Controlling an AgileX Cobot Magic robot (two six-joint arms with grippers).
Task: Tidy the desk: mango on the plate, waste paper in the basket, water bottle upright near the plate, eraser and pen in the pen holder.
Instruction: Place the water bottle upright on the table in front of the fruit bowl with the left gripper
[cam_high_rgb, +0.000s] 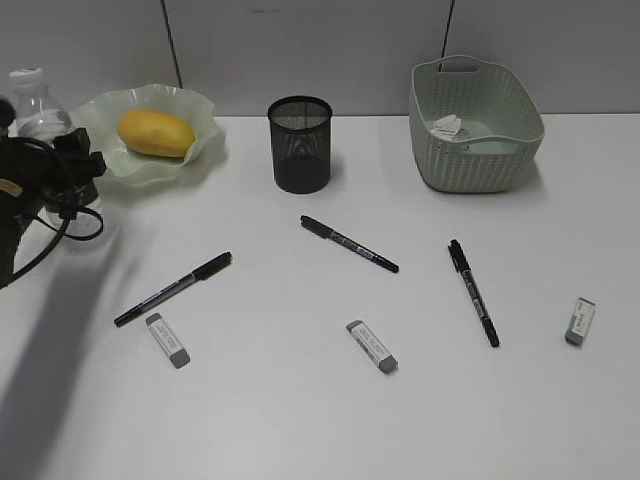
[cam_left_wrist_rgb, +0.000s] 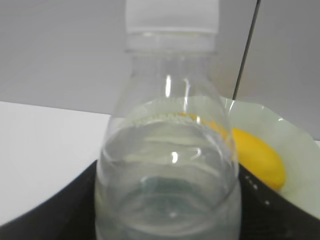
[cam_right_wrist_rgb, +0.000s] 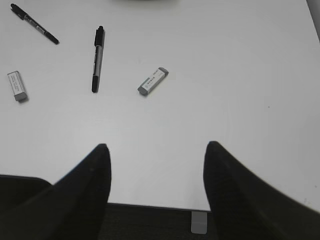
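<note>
Outside, I see the oval yellow mango (cam_high_rgb: 155, 133) on the wavy pale green plate (cam_high_rgb: 205, 120). Left wrist: my left hand (cam_left_wrist_rgb: 167, 220) brackets the upright clear plastic water bottle (cam_left_wrist_rgb: 167, 165); grip unclear. Right wrist: my right hand (cam_right_wrist_rgb: 157, 165) hangs open above the white tabletop (cam_right_wrist_rgb: 225, 100).

A pale grey wall (cam_high_rgb: 320, 50) fills the background. Two thin dark seams (cam_high_rgb: 172, 45) divide it into panels, one at the left, slightly slanted, and one right of centre. At the bottom of the right wrist view lies a dark strip (cam_right_wrist_rgb: 150, 222), with a small grey tab (cam_right_wrist_rgb: 199, 222) set against it.
</note>
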